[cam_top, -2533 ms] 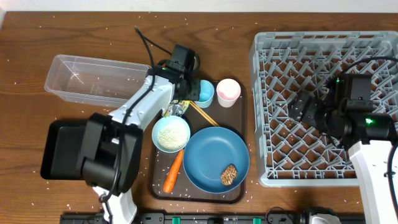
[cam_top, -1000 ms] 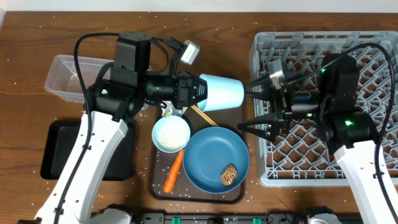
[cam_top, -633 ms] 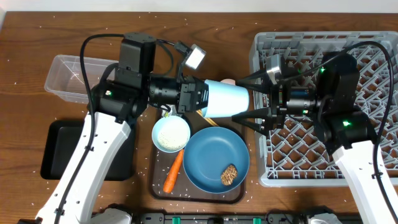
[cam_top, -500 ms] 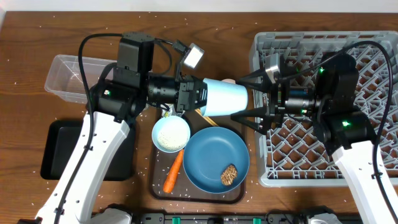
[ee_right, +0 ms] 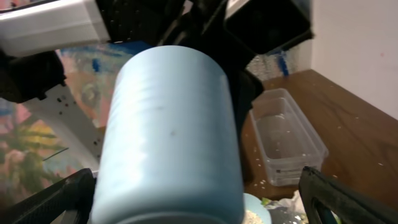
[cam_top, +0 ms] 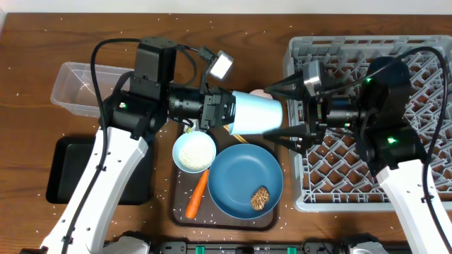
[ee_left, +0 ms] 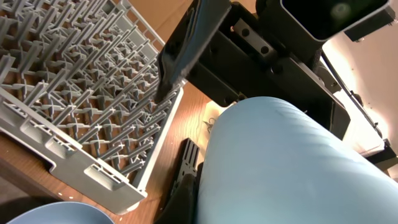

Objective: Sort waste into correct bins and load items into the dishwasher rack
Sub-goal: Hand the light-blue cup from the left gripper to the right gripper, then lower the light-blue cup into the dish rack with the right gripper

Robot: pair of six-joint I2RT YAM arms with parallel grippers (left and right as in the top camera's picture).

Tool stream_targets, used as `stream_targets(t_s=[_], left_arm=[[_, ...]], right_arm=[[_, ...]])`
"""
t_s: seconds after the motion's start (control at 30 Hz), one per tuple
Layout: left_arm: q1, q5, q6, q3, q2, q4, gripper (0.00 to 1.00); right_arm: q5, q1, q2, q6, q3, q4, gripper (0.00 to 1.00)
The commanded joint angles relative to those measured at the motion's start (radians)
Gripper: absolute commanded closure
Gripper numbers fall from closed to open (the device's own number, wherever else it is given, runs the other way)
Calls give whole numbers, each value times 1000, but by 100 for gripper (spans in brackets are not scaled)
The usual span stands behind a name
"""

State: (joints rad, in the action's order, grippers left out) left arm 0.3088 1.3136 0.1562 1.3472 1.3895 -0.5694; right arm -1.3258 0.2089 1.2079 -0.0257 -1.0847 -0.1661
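My left gripper (cam_top: 227,111) is shut on the small light-blue cup (cam_top: 256,113) and holds it sideways in the air between the brown tray and the grey dishwasher rack (cam_top: 395,176). My right gripper (cam_top: 284,113) is open, with one finger on each side of the cup's free end. In the right wrist view the cup (ee_right: 171,137) fills the space between my open fingers (ee_right: 199,202). In the left wrist view the cup (ee_left: 292,162) is close up beside the rack (ee_left: 74,93). The pink cup (cam_top: 260,92) is mostly hidden behind it.
On the brown tray (cam_top: 219,215) are a white bowl of rice (cam_top: 194,152), a carrot (cam_top: 198,194) and a blue plate (cam_top: 236,176) with a brown lump (cam_top: 260,198). The clear tub (cam_top: 85,88) and black bin (cam_top: 60,169) are at the left.
My left arm has lifted the light-blue cup off the tray and carried it right. My right gripper has come out from the rack and moved, already open, around the cup's end.
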Motion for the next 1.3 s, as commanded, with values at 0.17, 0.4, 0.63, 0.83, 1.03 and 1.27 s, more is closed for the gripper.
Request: stream_targets(t_s=[0.17,0.4,0.63,0.83,1.03,1.27], left_arm=[[2,29,-14,18,-11,3,94],[2,28,-14,18,-11,3,85],[2,-275,-13,18,-11,-30,29],[1,-437,-13,18,-11,-58,16],[1,-437,-13,18,-11,-59,14],[1,-448,-14,18,-11,-59,13]], right_arm=[[-36,64,1,11,-15,2,15],[-27,70,0,28,-15,2,42],[26,-12,-27,88,-15,-17,44],[244,-178,-58,116,-15,-220,45],[852,-396,-93,324,-17,-507,43],[1140,-674,-97,412,-19,-715,43]])
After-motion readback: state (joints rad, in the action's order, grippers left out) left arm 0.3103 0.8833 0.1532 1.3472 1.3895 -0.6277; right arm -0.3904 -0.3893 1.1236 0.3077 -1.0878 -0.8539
